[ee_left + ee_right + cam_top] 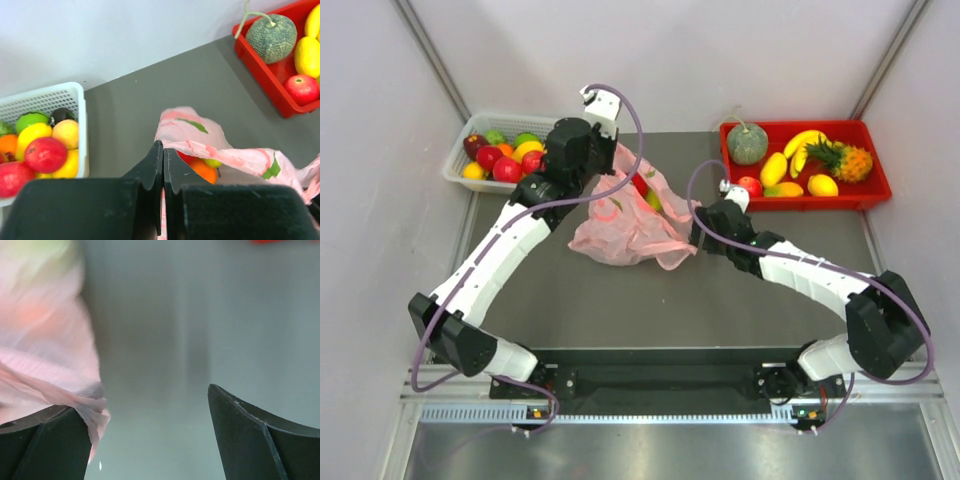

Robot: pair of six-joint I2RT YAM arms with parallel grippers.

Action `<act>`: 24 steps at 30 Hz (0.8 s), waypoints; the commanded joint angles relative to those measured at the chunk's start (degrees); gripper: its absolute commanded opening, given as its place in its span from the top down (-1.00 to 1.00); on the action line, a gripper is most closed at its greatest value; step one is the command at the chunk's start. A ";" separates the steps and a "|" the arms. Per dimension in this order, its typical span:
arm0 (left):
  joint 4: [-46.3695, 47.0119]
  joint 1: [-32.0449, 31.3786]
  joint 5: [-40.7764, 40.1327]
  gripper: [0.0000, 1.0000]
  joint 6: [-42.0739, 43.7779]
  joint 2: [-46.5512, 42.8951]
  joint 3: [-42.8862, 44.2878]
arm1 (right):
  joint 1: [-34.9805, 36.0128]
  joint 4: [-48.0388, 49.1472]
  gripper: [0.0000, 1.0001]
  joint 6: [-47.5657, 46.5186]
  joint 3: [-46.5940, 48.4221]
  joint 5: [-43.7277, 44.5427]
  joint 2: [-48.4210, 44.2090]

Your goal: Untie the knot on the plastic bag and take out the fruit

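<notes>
on plastic bag (620, 238), green leaf-shaped marks (193, 125)

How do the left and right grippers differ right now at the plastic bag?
The left gripper has its jaws shut on a pink strip of the plastic bag; the right gripper has its jaws wide open, with bag film only draped over one jaw. The left gripper is at the bag's far-left side near the white basket; the right gripper is at its right edge near the red tray. Both touch the bag.
</notes>
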 commanded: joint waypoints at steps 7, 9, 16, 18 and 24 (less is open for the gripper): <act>12.40 -0.06 15.32 1.00 -7.85 -5.83 -15.71 | -1.09 11.96 -0.68 -9.16 -6.09 -27.52 -5.29; 13.89 -0.59 16.90 1.00 -9.35 -9.07 -21.08 | -1.01 12.14 -0.70 -10.12 -7.84 -33.04 -8.27; 14.78 -2.17 19.54 1.00 -15.59 -16.99 -32.24 | -0.83 6.44 -0.76 -13.20 -13.38 -39.75 -21.81; 14.96 -2.52 19.72 1.00 -17.25 -18.32 -33.74 | -0.48 4.06 -0.76 -14.08 -14.44 -42.20 -25.06; 15.49 -2.61 20.07 1.00 -18.14 -19.20 -36.21 | 3.74 0.45 -0.76 -16.63 -15.50 -32.56 -27.45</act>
